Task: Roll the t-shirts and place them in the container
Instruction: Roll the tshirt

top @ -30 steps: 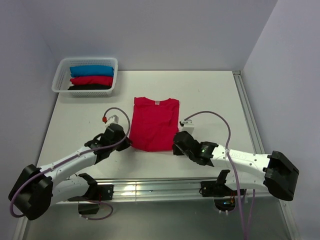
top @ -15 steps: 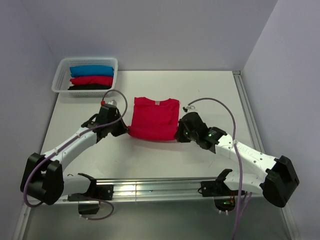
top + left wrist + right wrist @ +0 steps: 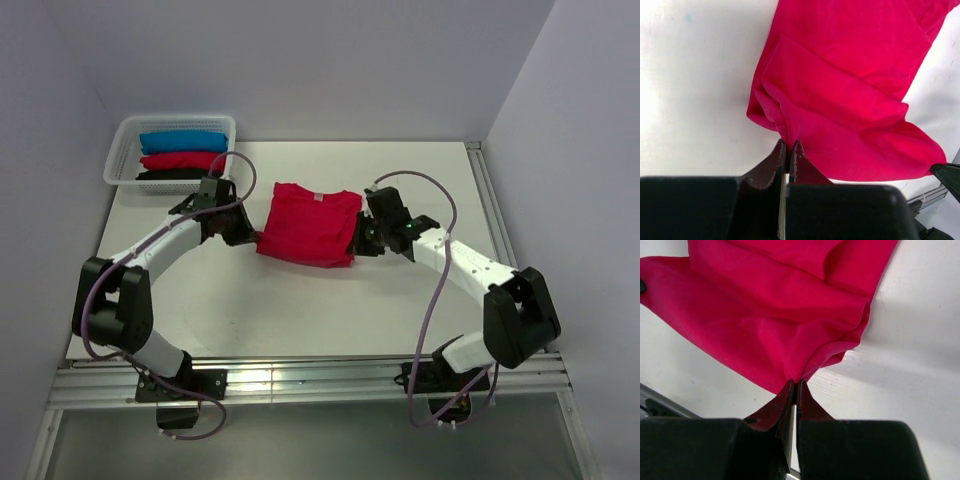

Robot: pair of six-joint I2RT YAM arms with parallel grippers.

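Observation:
A crimson-red t-shirt with a small white neck label lies in the middle of the table, its lower part folded up over itself. My left gripper is shut on the shirt's hem at its left lower corner; the left wrist view shows the pinched cloth at the fingertips. At the right lower corner my right gripper is shut on the hem too, with red cloth bunched at its tips.
A white basket at the back left holds three rolled shirts: blue, red and black. A metal rail runs along the near edge. Walls stand close on the left, back and right.
Both grippers have carried the shirt's bottom hem away from the near edge toward the collar, so the shirt is folded shorter. Both arms are stretched further out.

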